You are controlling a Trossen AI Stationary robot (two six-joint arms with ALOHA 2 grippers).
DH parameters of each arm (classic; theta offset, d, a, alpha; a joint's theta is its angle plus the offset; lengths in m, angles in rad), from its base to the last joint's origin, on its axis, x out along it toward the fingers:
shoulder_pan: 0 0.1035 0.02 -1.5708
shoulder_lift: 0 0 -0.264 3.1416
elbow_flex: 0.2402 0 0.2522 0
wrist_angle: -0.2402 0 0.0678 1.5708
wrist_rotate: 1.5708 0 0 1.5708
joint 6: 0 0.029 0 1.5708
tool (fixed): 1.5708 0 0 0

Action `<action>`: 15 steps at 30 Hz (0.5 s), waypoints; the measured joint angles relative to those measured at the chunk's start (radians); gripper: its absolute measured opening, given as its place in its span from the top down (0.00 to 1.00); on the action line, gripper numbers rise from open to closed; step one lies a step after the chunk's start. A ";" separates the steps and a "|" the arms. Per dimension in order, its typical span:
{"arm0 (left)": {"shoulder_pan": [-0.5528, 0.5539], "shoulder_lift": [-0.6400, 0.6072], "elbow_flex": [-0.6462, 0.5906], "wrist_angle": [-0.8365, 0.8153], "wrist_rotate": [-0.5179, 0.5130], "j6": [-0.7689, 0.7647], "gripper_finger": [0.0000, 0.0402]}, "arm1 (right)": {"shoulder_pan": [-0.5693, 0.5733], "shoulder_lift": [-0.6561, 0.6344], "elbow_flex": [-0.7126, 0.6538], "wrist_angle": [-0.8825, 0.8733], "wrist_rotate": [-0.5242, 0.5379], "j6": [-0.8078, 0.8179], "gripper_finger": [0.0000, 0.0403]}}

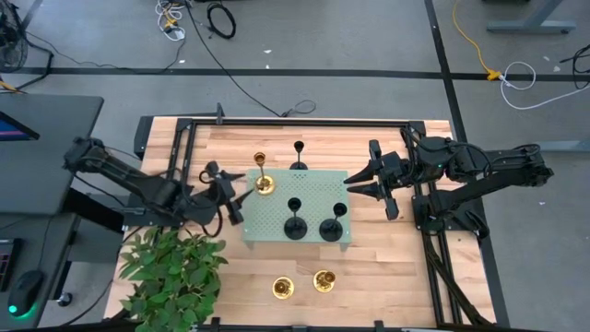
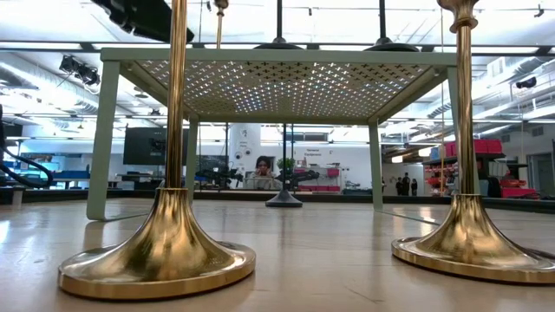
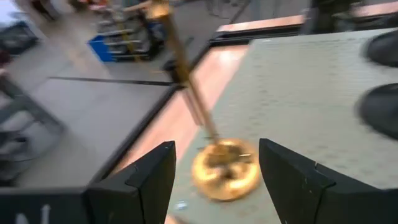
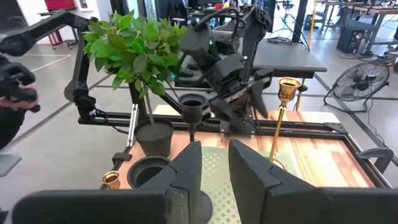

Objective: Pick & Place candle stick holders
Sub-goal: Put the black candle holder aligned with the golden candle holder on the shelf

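Note:
A gold holder (image 1: 264, 183) stands on its round base on the far left corner of the pale green perforated tray (image 1: 304, 189). My left gripper (image 1: 240, 195) is open at the tray's left side. In the left wrist view its fingers (image 3: 149, 180) stand on either side of the gold base (image 3: 225, 169), and I see no touch. Two black holders (image 1: 294, 226) (image 1: 333, 226) stand on the tray's near part. A third black holder (image 1: 299, 157) stands on the table behind the tray. Two gold holders (image 1: 282, 288) (image 1: 324, 280) stand on the table in front. My right gripper (image 1: 355, 184) is narrowly open and empty at the tray's right side.
A potted green plant (image 1: 175, 267) stands at the table's near left corner, close to my left arm. A black metal frame (image 1: 304, 122) runs along the table's far and side edges. In the low view the two front gold holders (image 2: 165, 251) (image 2: 468, 243) stand before the tray's legs (image 2: 102, 139).

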State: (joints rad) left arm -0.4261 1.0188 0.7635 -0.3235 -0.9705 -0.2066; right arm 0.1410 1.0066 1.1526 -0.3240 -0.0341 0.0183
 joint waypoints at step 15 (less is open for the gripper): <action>0.368 -0.006 0.000 -0.089 0.082 0.037 0.43 | 0.000 0.000 0.000 0.000 0.000 -0.001 0.80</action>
State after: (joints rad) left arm -0.0582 1.0126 0.7635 -0.4122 -0.8883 -0.1698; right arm 0.1413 1.0069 1.1526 -0.3237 -0.0341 0.0169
